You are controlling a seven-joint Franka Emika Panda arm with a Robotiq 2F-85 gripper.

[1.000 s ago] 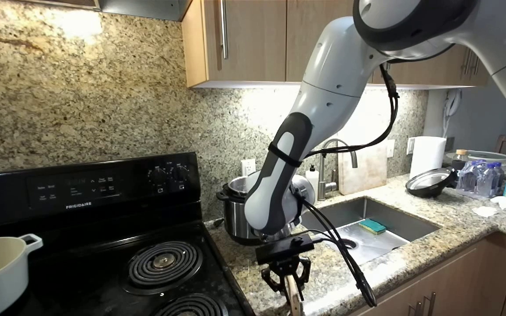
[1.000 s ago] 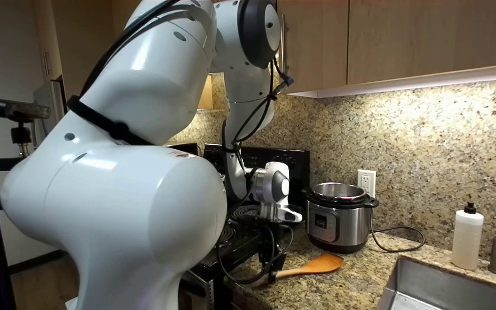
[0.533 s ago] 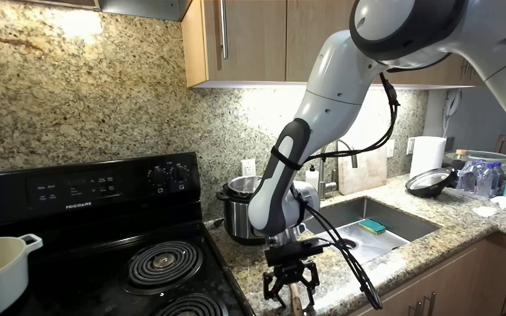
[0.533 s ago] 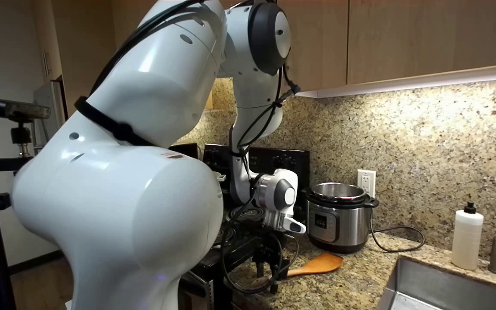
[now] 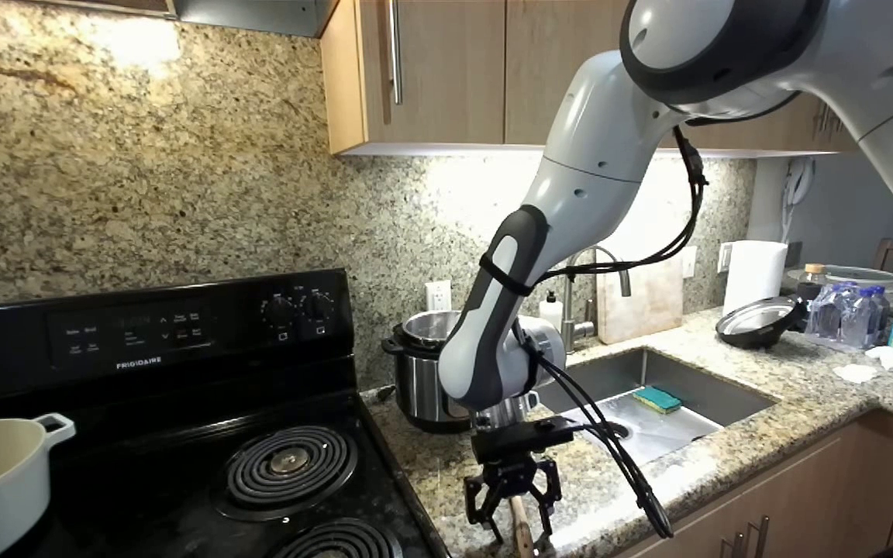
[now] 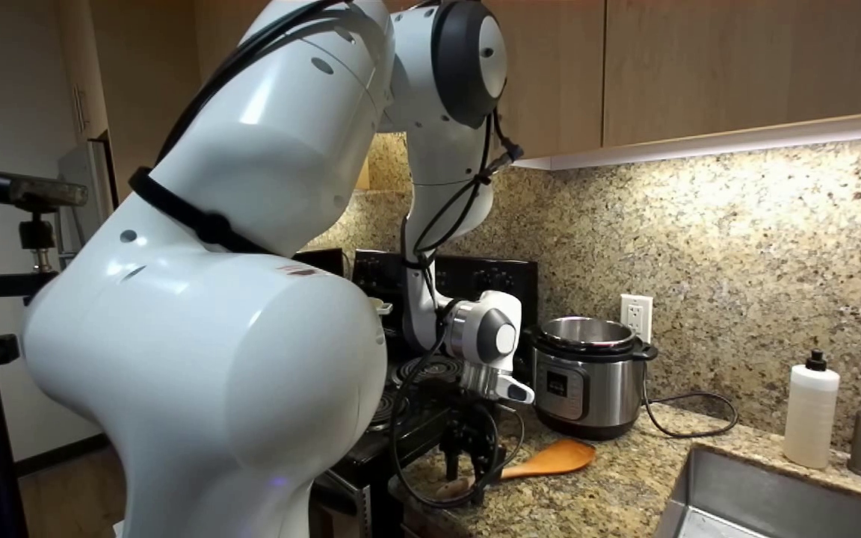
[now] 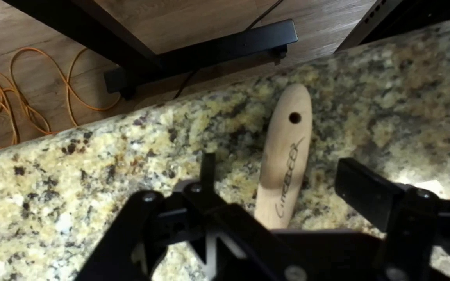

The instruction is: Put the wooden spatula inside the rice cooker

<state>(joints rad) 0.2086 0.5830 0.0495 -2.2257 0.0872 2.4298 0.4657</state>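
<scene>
While the spatula lies on the bench, head near the cooker, this looks like the pick-up step, nothing gripped or delivered yet. Jaws stand wide apart, one either side of the handle, visible gap to both. Next move probably: settle height, squeeze on the handle, lift, then tilt it and carry it over the cooker, high enough to clear the edge. Can't judge how far above the bench the jaw tips sit. Wrist view has only the handle end; head doesn't show there. Arm blocks part of the cooker in an exterior view. Cooker's inner bottom isn't visible.
</scene>
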